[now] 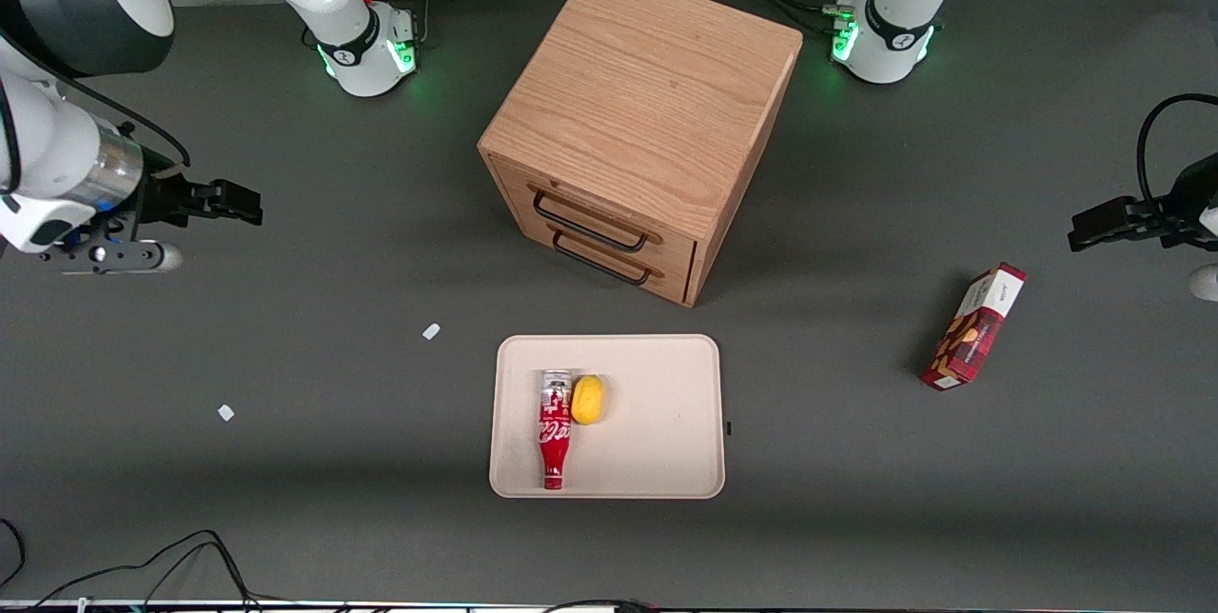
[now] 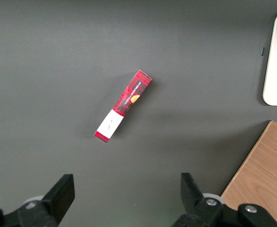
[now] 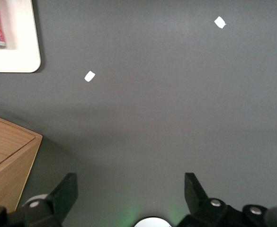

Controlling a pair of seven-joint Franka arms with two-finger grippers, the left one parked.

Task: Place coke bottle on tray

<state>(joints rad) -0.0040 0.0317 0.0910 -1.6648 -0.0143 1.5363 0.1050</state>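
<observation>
I read white Coca-Cola script on red bottle (image 1: 555,427) lying on tray (image 1: 657,461). Snack box (image 1: 972,326) carries print on white end panel, too small to read. Gripper (image 1: 226,202) near working arm's table end: no markings readable.

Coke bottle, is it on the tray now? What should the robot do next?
Probably nothing but hold still. The coke bottle already lies in the tray beside a lemon, and the end effector is open, empty, and off toward the working arm's end of the table.
</observation>
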